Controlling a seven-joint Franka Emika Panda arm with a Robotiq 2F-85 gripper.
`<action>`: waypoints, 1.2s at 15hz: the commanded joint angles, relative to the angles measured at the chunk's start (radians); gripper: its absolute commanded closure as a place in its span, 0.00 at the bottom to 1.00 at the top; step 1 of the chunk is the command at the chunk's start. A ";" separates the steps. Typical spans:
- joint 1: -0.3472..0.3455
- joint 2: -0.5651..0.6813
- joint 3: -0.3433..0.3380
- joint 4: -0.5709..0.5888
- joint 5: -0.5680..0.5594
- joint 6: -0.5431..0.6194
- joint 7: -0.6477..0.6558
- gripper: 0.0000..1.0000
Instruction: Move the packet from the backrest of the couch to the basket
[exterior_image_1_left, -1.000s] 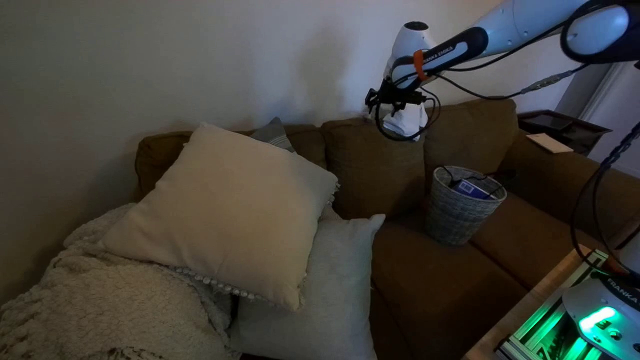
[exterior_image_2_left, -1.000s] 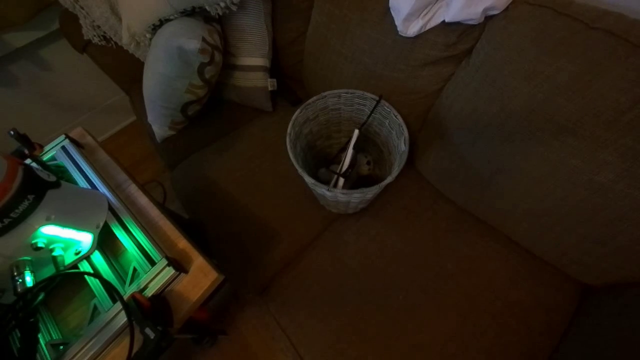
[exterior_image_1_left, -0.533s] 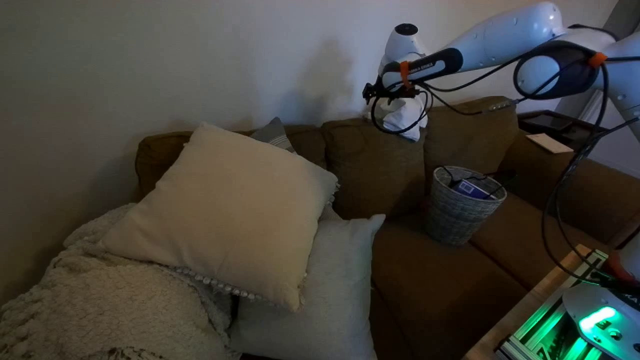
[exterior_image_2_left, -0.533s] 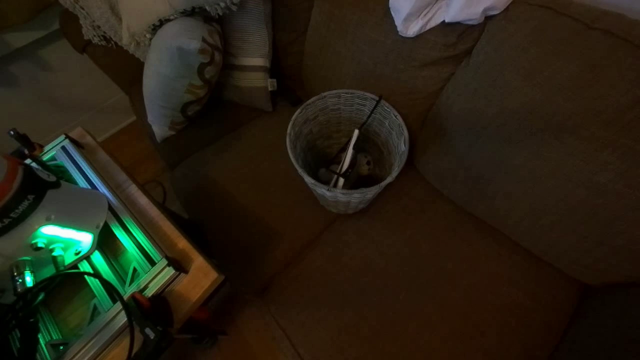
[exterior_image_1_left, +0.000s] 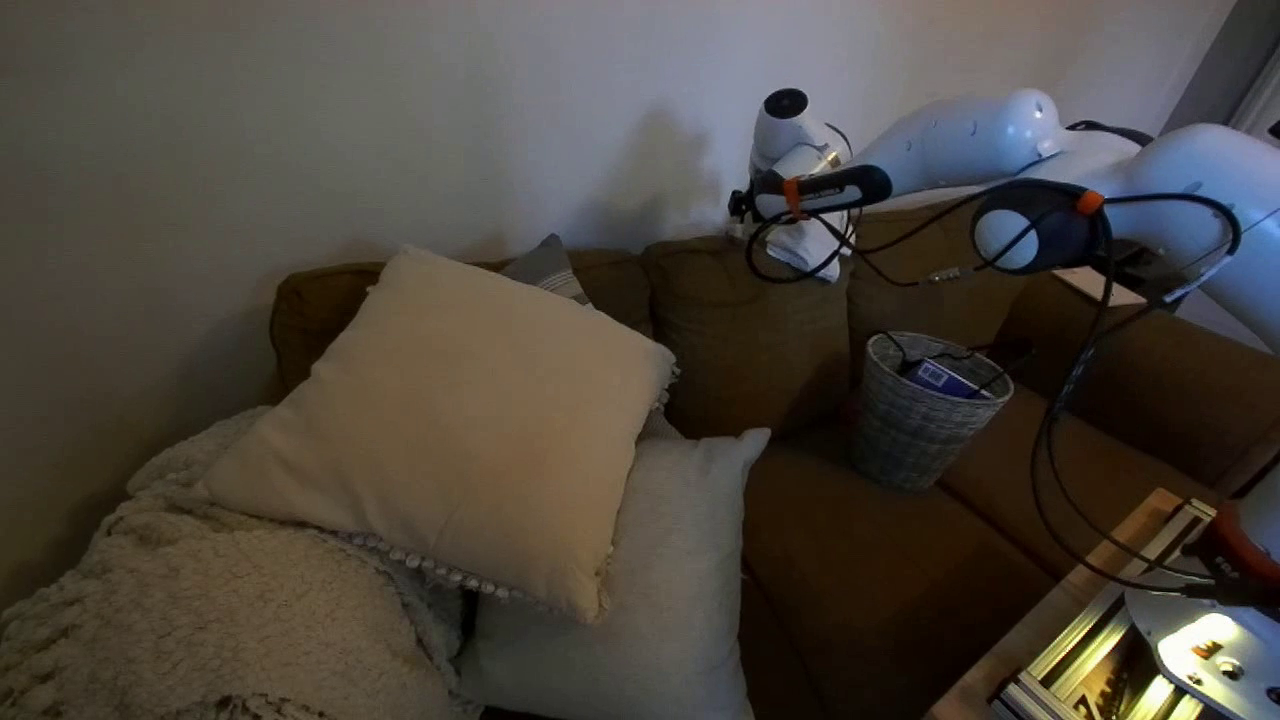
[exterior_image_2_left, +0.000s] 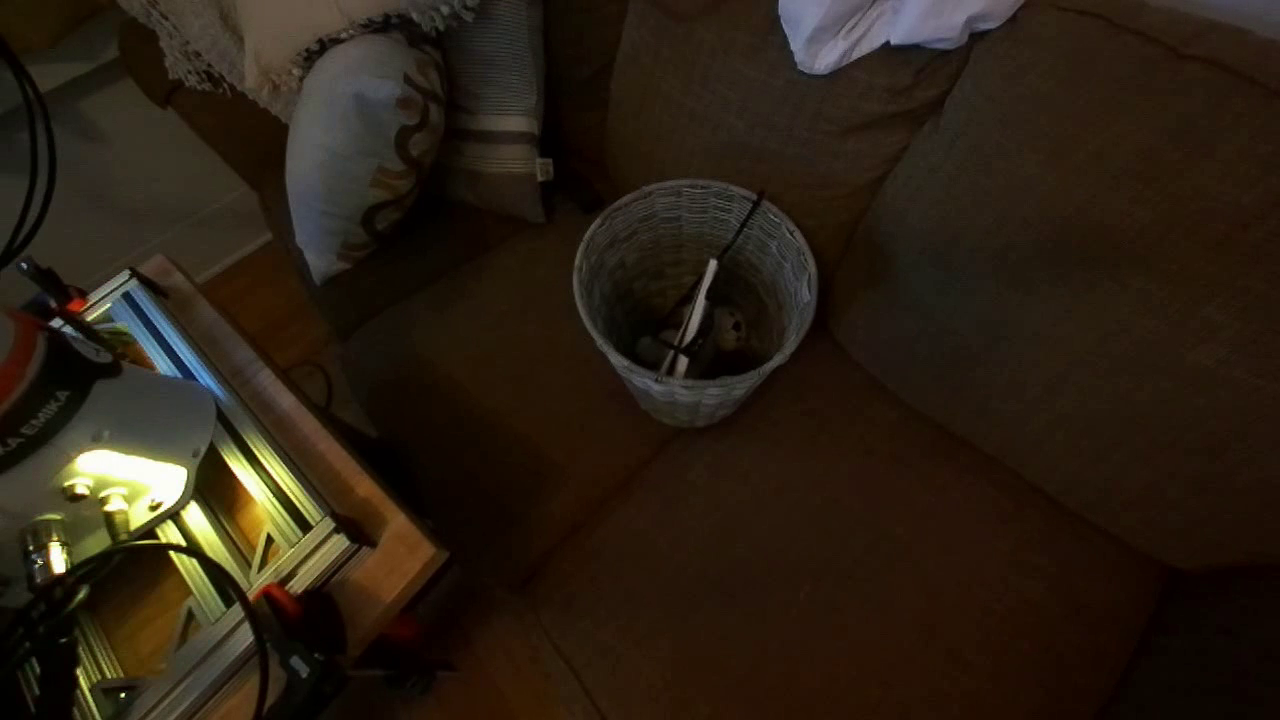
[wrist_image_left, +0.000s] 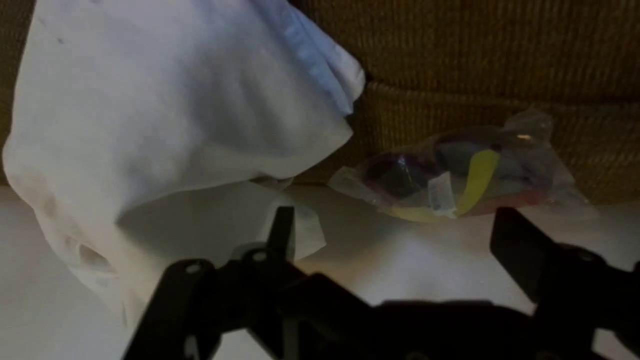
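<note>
The packet (wrist_image_left: 465, 175) is a clear plastic bag with dark, yellow and red contents and a small white label. In the wrist view it lies on the top edge of the brown couch backrest (wrist_image_left: 500, 65), beside the wall. My gripper (wrist_image_left: 395, 220) is open, its fingers spread apart with nothing between them, near the packet's wall side. In an exterior view the gripper (exterior_image_1_left: 742, 205) hangs over the backrest (exterior_image_1_left: 750, 330); the packet is too small to make out there. The woven grey basket stands on the seat in both exterior views (exterior_image_1_left: 910, 440) (exterior_image_2_left: 700, 400).
A white cloth (wrist_image_left: 150, 100) drapes over the backrest close beside the packet and left finger; it also shows in both exterior views (exterior_image_1_left: 805, 245) (exterior_image_2_left: 890, 30). The basket holds a blue box (exterior_image_1_left: 945, 380) and dark cables. Large pillows (exterior_image_1_left: 450, 420) cover the couch's other end. The wall is close behind.
The arm's elbow has swung down and further into view, and the wrist has lowered slightly toward the backrest. The base light has turned from green to yellowish white. Basket and cloth have not moved.
</note>
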 joint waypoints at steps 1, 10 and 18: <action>-0.002 0.009 0.000 0.016 0.001 -0.005 -0.003 0.00; -0.034 0.043 0.084 -0.037 0.135 0.224 0.006 0.00; 0.007 0.133 0.012 -0.025 0.135 0.342 0.072 0.58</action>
